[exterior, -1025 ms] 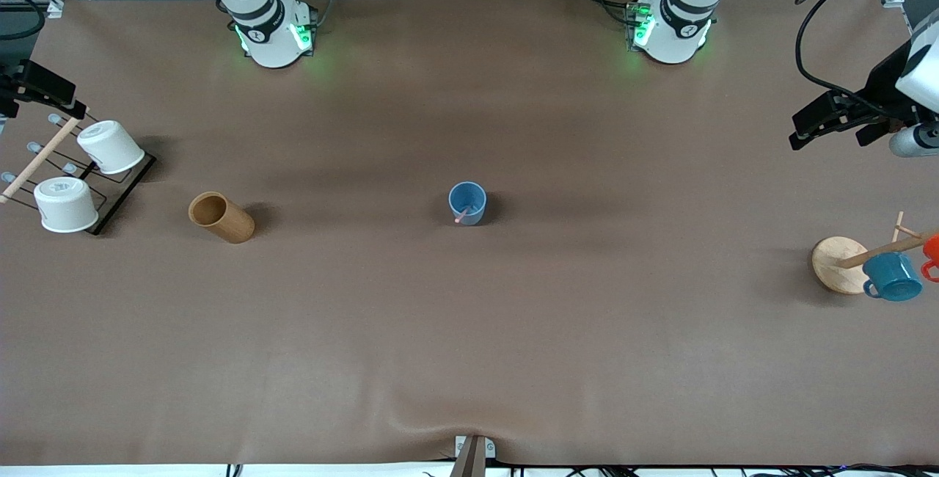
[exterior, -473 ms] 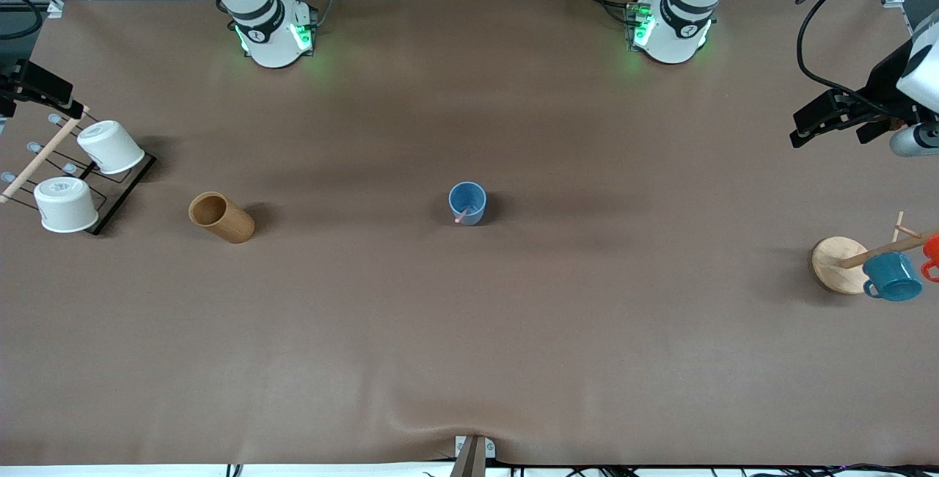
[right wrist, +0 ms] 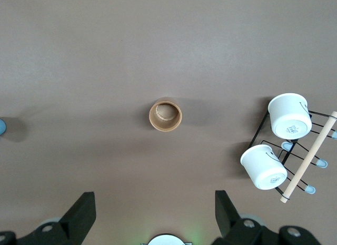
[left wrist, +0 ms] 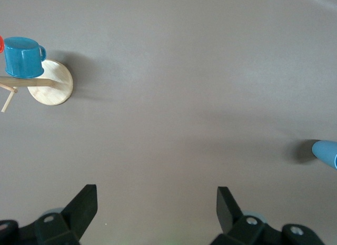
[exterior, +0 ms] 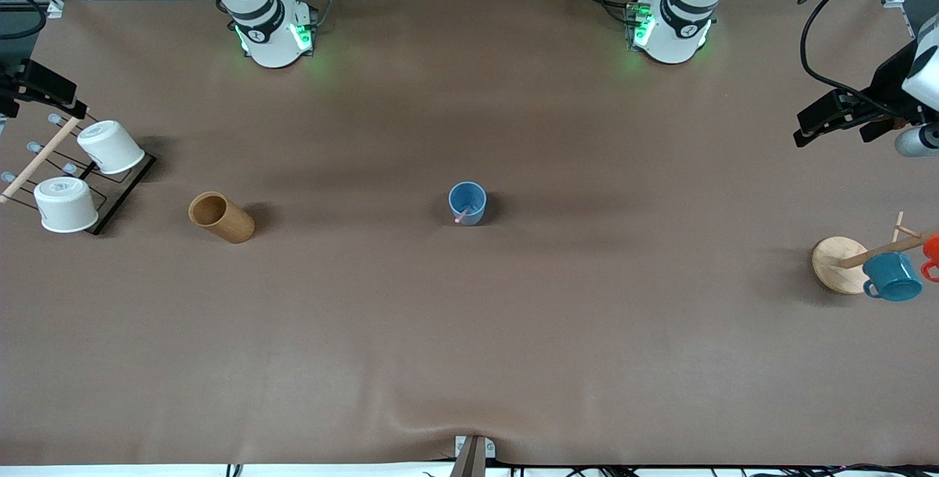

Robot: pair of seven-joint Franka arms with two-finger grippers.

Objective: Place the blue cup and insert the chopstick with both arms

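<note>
A: Where do the task's things stand?

B: The blue cup (exterior: 467, 202) stands upright near the middle of the table (exterior: 469, 330), with the chopstick (exterior: 462, 216) inside it, leaning toward about 7 o'clock in the front view, its tip over the rim.

A: And the grippers?

B: Both are raised at the table's ends, well apart from the cup. The left gripper (exterior: 825, 117) hangs over the left arm's end, roughly at 2 o'clock from the cup; its fingers (left wrist: 83, 203) are spread wide, holding nothing. The right gripper (exterior: 40, 84) sits over the right arm's end, at about 10 o'clock from the cup, above the black wire rack (exterior: 110, 194) with two white cups (exterior: 110, 147); its fingers (right wrist: 81, 213) are likewise wide apart.

A: What lies along the edges?

B: A brown wooden cup (exterior: 220, 217) stands beside the rack, toward the cup. At the left arm's end, a round wooden stand (exterior: 836, 264) carries a teal mug (exterior: 891, 277). Bare brown mat surrounds the blue cup on all sides, widest toward 6 o'clock.
</note>
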